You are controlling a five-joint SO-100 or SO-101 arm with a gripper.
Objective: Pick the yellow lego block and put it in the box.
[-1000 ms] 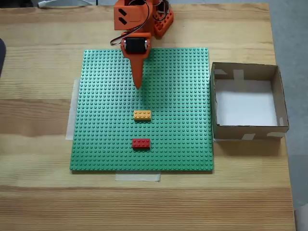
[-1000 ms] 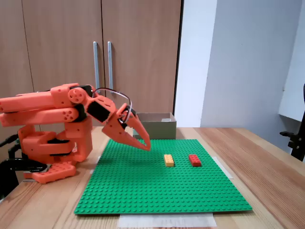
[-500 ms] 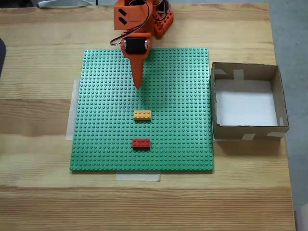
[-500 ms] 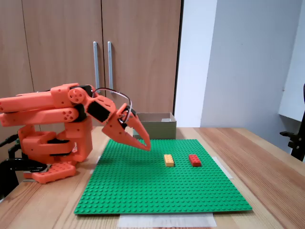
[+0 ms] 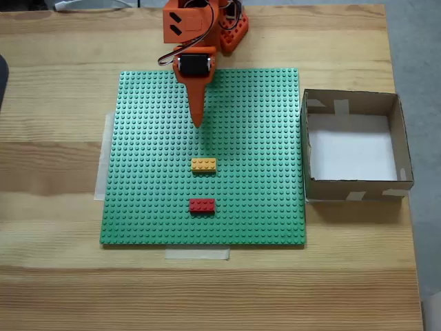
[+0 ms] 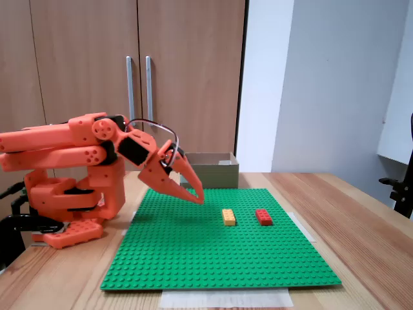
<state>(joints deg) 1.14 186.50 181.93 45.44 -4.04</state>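
On the green baseplate (image 5: 255, 138), the yellow lego block (image 5: 203, 165) lies apart from the end effector (image 5: 198, 123), whose fingers are pressed together, empty; the box (image 5: 355, 189) sits beside the baseplate.

Orange arm (image 5: 193, 27) over a green studded baseplate (image 5: 262, 138). Yellow-orange block (image 5: 203, 165), red block (image 5: 202, 205). Brown box (image 5: 355, 187) with white bottom and pale tape patches. Light striped wood worktop (image 5: 62, 83).
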